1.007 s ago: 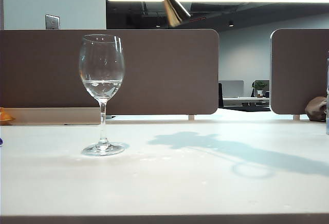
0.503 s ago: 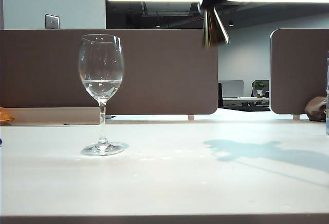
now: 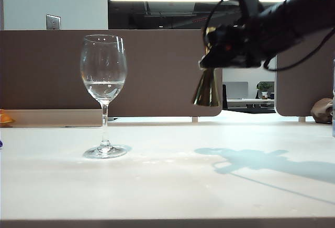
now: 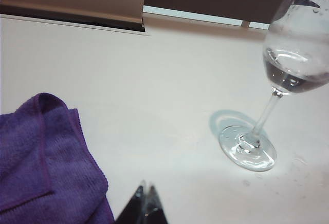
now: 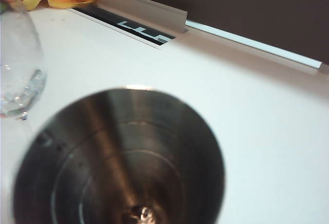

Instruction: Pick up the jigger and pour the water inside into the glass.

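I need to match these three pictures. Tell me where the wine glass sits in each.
Exterior view: the wine glass stands left of centre on the table.
Left wrist view: at the right edge, bowl partly cut off.
Right wrist view: only part of the bowl, at the left edge.
Shared landmark: the brown partition behind the table.

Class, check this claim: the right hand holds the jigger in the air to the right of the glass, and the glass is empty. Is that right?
Not quite. The glass is not empty; it holds some water, as the exterior view shows. The rest stands: the right hand holds the jigger in the air to its right.
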Motion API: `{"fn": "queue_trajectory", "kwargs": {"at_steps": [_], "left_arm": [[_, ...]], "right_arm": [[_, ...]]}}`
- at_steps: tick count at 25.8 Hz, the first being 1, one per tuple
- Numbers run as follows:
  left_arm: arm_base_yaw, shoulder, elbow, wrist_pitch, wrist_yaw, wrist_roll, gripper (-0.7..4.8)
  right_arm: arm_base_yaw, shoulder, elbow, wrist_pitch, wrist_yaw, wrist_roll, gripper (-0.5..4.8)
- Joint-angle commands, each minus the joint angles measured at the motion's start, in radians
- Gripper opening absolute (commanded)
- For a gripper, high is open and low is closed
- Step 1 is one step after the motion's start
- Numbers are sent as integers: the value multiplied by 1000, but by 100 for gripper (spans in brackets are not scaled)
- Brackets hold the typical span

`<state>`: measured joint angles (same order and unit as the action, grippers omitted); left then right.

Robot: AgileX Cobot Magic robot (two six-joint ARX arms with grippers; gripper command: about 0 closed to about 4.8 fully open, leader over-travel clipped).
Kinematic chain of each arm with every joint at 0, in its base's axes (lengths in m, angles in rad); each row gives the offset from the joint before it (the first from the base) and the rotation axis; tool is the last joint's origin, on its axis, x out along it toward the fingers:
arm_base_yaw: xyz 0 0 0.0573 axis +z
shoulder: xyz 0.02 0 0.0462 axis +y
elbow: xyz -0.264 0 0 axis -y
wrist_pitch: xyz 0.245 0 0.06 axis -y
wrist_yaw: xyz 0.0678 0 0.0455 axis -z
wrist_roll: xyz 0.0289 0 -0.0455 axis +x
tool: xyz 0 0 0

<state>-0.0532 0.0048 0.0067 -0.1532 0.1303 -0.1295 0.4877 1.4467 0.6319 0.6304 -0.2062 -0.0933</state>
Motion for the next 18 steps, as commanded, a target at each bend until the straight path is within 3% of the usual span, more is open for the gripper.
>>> {"fn": "queue_trajectory", "kwargs": {"at_steps": [1, 18], "left_arm": [[2, 1, 1, 12, 5, 2, -5], [1, 1, 1, 12, 5, 2, -5]], "right_arm": [[2, 67, 6, 117, -6, 19, -6], [2, 283, 7, 227, 34, 44, -6]]}}
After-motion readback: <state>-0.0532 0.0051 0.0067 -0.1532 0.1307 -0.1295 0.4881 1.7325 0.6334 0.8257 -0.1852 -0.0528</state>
